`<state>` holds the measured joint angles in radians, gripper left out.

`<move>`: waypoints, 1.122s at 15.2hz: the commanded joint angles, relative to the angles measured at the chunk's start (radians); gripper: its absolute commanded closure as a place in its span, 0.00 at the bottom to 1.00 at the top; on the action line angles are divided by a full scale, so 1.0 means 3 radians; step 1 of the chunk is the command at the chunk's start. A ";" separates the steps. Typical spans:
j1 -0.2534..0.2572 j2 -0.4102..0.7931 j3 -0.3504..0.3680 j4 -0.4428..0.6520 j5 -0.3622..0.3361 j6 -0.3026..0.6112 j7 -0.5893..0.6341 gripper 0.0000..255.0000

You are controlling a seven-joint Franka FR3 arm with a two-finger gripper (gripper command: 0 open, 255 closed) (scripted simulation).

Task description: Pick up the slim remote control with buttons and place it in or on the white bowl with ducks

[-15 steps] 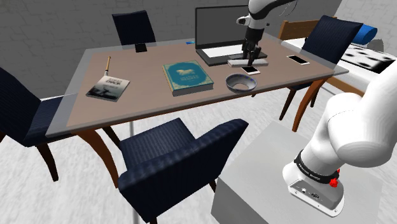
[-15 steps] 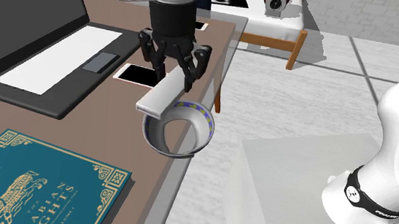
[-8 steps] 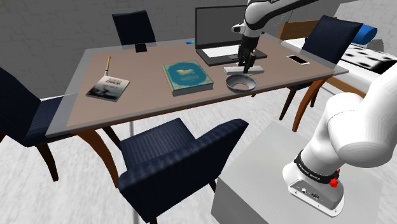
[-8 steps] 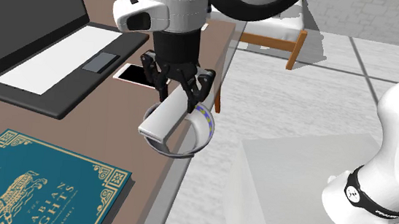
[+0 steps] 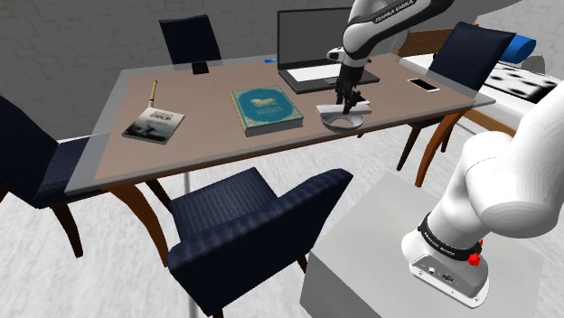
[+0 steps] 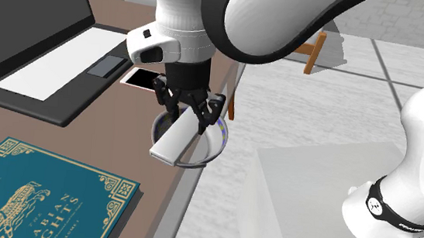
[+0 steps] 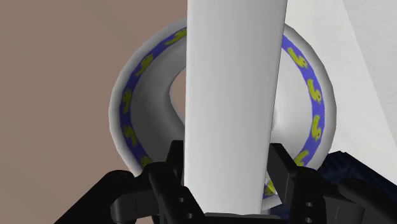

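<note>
My black gripper is shut on the slim remote, a plain pale grey bar with no buttons visible. In the wrist view the remote runs away from the fingers and crosses straight over the white bowl, whose inside band is blue with yellow ducks. In the second exterior view the remote lies low over the bowl, near its rim; I cannot tell if it touches. From the shoulder view the gripper and remote sit over the bowl near the table's near edge.
An open laptop stands behind the bowl, with a phone between them. A teal book lies to the shoulder view's left of the bowl. A second phone and dark blue chairs ring the brown table.
The gripper has come down and toward the table's near edge with the remote, from above the phone to low over the bowl. It stayed shut on the remote.
</note>
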<state>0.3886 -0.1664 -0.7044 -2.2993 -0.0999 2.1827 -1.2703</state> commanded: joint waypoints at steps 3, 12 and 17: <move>0.0008 0.0076 -0.0025 -0.0054 0.0049 0.0119 -0.0042 1.00; 0.0008 0.0076 -0.0026 -0.0054 0.0050 0.0120 -0.0043 0.00; -0.0006 -0.0065 0.0017 0.0068 -0.0039 -0.0118 0.0028 0.00</move>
<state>0.3866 -0.1712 -0.7060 -2.2924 -0.1027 2.1744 -1.2729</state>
